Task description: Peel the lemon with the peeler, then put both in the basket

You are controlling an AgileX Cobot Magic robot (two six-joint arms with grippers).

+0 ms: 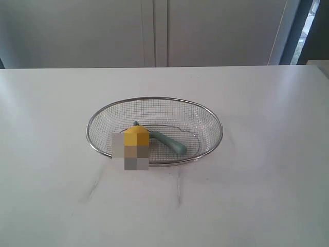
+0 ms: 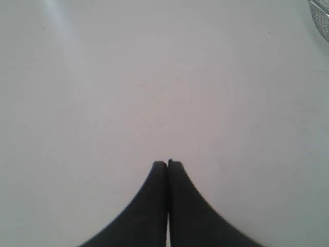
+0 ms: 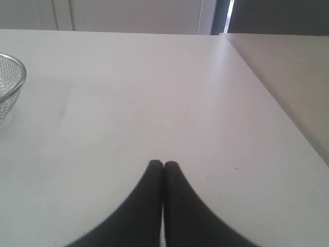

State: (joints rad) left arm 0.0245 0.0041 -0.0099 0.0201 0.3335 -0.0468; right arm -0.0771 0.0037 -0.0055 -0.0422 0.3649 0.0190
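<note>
The silver wire basket [image 1: 205, 116] sits in the middle of the white table. Inside it lies the yellow lemon [image 1: 136, 135], its lower part covered by a blurred patch. The teal-handled peeler [image 1: 168, 142] lies in the basket just right of the lemon, its blade end hidden behind the fruit. Neither arm shows in the exterior view. My left gripper [image 2: 167, 163] is shut over bare table, with the basket rim [image 2: 320, 16] at the frame's corner. My right gripper [image 3: 163, 164] is also shut and holds nothing, away from the basket rim [image 3: 16, 77].
The table's side edge [image 3: 267, 82] runs near my right gripper, with a second pale surface [image 3: 298, 67] beyond it. Grey cabinet doors [image 1: 154, 31] stand behind the table.
</note>
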